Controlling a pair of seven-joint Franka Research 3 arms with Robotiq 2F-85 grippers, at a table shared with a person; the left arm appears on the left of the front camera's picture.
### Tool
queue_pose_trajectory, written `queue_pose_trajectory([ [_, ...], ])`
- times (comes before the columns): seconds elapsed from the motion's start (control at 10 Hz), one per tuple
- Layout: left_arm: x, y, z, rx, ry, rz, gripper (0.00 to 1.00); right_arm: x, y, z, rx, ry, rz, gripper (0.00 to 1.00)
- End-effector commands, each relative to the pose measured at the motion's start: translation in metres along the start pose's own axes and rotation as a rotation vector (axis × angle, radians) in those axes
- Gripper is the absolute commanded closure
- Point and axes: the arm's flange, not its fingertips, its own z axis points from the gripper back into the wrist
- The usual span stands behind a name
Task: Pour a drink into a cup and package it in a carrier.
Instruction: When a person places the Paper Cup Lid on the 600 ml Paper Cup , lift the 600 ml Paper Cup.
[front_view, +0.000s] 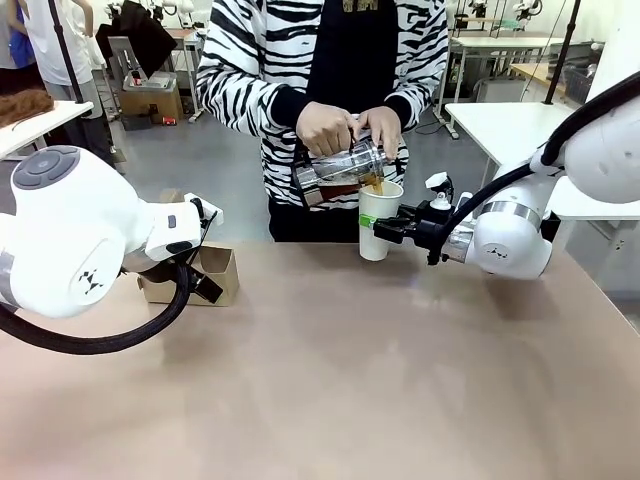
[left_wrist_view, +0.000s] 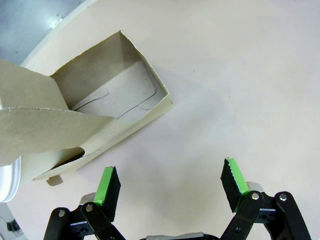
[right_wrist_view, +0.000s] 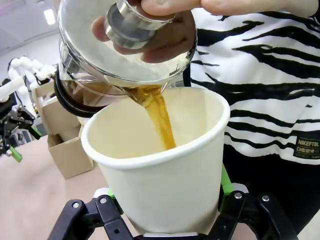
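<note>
Toward one o'clock above the table, cup (front_view: 378, 222): a tall white paper cup with no lid is held upright near the far edge, in front of the person.
Right gripper (front_view: 392, 228): closed on the cup's wall at about mid-height, with a green pad pressed flat to each side. It reaches in from three o'clock.
Drink (right_wrist_view: 159, 117): a thin amber-brown stream falls from the spout at twelve o'clock into the cup. The fill level is hidden.
Pitcher (front_view: 340, 168): clear glass, tipped over the rim by the person's hands (front_view: 325, 128), with one hand on its lid.
Carrier (left_wrist_view: 115, 100): brown cardboard at nine o'clock on the table (front_view: 330, 380), well apart from the cup. Its pocket holds nothing.
Left gripper (left_wrist_view: 170, 170): jaws spread wide and holding nothing. It hangs over bare tabletop with the carrier at ten o'clock from it.
Handling, cup: probably light but gaining weight as it fills. The thin wall would buckle under a hard squeeze, and the open top would spill if tilted.
Hold, cup: the present mid-height grip on opposite sides looks sound. Keep it upright and clear of the soft rim.
Handling, carrier: likely light and flimsy, and apt to slide when a cup is pushed in.
</note>
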Motion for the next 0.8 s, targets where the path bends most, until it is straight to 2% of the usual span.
queue_pose_trajectory([
  [0.0, -0.0001, 0.0004, 0.0004, -0.002, -0.002, 0.001, 0.0, 0.0027, 0.0022, -0.0025, 0.001, -0.008, 0.0, 0.2],
  [0.7, -0.0001, 0.0004, 0.0004, -0.002, -0.002, 0.001, 0.0, 0.0027, 0.0022, -0.0025, 0.001, -0.008, 0.0, 0.2],
])
